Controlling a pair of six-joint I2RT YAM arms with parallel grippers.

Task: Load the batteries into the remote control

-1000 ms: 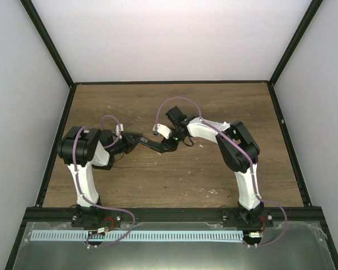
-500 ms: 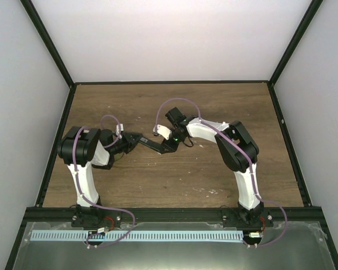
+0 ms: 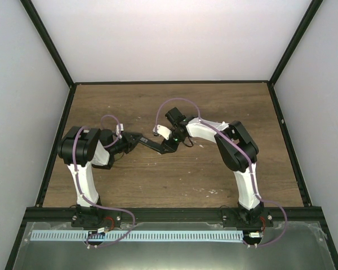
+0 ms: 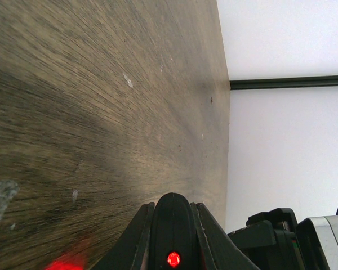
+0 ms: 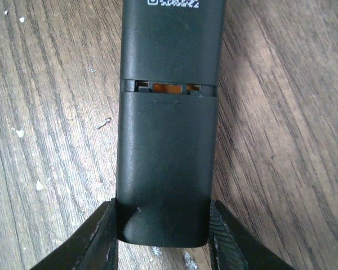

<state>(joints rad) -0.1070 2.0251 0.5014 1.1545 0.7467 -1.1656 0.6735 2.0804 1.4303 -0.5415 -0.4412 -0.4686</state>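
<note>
**Cover nearly home:** 2 robot arms hold the remote control (image 5: pixel 172 45) between them, back side up, close against the wooden table (image 5: pixel 39 112). Whether it rests on the wood or hangs just above it cannot be told.

The right gripper (image 5: pixel 162 216) pinches the remote's near end, with 1 finger pressed to each long edge. The battery cover (image 5: pixel 166 157) lies directly ahead of its fingertips. Just beyond the cover's far edge, a narrow slit exposes an orange strip of a battery (image 5: pixel 169 88) seated in the compartment. How many batteries sit inside cannot be read through so thin a gap.

At the opposite end, the left gripper (image 4: pixel 172 211) is clamped tight on the remote's rounded tip, which shows between its 2 fingers. Seen from above, the remote spans the gap from 1 gripper to the other.

The loading itself looks all but finished, and the step in hand appears to be closing the compartment. The next move calls for sliding the cover straight ahead of the right gripper, toward the left one, until the slit disappears and the cover latches. Meanwhile the left gripper must brace the body against the push. A push off the remote's long axis could skew or jam the cover.
</note>
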